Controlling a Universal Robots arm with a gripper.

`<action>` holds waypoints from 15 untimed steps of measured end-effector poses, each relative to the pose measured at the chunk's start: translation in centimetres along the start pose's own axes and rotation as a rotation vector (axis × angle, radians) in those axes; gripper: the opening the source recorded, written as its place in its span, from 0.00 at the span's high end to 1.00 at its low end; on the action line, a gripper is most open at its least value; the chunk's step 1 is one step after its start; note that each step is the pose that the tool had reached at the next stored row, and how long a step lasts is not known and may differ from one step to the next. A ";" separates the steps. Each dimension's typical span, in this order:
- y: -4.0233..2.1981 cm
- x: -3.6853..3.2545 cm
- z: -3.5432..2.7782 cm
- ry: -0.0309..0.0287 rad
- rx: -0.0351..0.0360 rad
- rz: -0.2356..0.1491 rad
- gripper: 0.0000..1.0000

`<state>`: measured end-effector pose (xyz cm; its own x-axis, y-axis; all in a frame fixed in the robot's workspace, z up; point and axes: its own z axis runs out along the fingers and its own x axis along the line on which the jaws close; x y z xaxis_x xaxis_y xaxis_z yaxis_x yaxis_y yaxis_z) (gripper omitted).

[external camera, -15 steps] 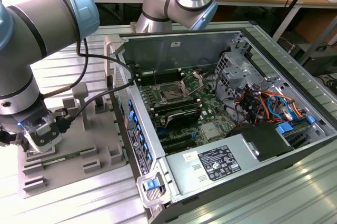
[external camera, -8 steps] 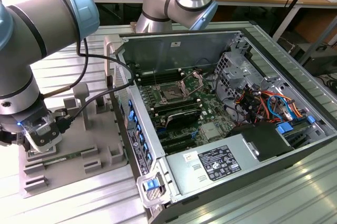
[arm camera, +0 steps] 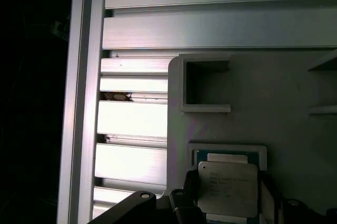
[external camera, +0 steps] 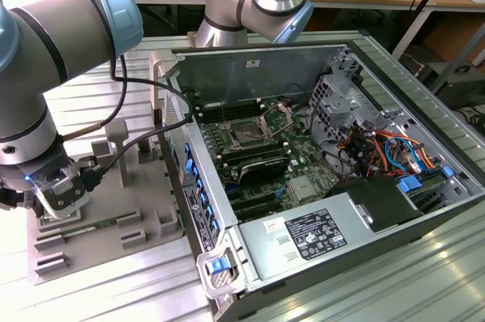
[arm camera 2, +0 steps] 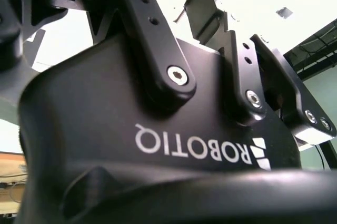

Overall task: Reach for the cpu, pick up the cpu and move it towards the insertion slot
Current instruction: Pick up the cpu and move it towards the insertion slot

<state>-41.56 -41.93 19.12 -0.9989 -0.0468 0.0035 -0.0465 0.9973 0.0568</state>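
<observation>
The cpu (arm camera: 227, 188), a small square chip with a pale silver top, sits between my gripper's (arm camera: 227, 195) two black fingers (arm camera: 185, 195), which close on its two opposite edges. It sits in a shallow square nest (arm camera: 227, 149) in the grey fixture plate (arm camera: 284, 92). In the exterior view my gripper (external camera: 59, 202) stands low over that plate (external camera: 144, 186) at the exterior view's left. The insertion slot (external camera: 247, 134), dark and framed by a silver bracket, lies on the motherboard inside the open computer case (external camera: 258, 57), well off to the exterior view's right.
The grey plate carries raised blocks and a square post (external camera: 117, 144); a thin green stick (external camera: 85, 226) lies near the gripper. A black cable (external camera: 144, 136) runs from the wrist toward the case. The case wall (external camera: 193, 186), drive cage (external camera: 337, 106) and power supply (external camera: 311, 235) surround the motherboard.
</observation>
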 end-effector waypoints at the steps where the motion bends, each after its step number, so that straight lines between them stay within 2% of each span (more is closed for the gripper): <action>1: 0.00 0.00 0.00 0.0000 -0.0001 0.000 0.45; 15: 0.01 0.00 -0.06 -0.0003 -0.0010 0.000 0.45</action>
<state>-41.56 -41.92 19.18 -0.9989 -0.0467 0.0032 -0.0464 0.9972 0.0578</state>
